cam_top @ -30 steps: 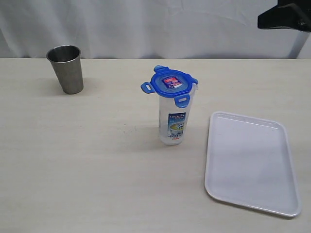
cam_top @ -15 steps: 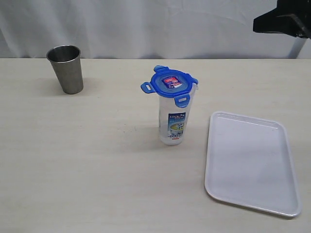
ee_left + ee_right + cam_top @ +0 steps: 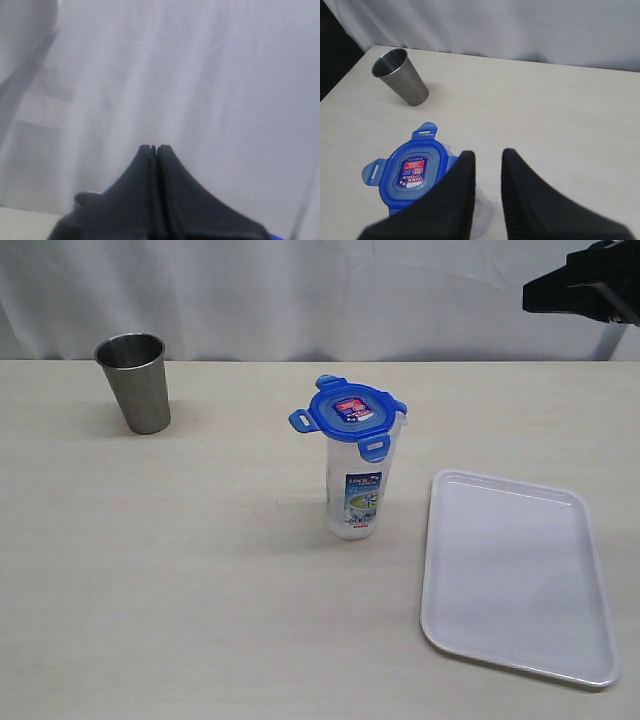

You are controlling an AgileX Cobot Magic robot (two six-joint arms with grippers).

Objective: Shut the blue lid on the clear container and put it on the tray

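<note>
The blue lid (image 3: 410, 172) rests, flaps out, atop the upright clear container (image 3: 352, 490) on the desk (image 3: 200, 570), below and slightly aside of the right jaws, which are parted, empty and seemingly nearer; the left jaws are pressed together.

— What stands at the far left?
— A grey steel cup (image 3: 134, 381), upright with its mouth up, wider at the rim than at the base.
— On what?
— A pale table (image 3: 170, 580) with a faint wood grain. The cup sits near its back edge, a soft shadow beside it.
— And behind?
— A white cloth backdrop (image 3: 300, 290), hanging in loose folds along the table's far edge.
</note>
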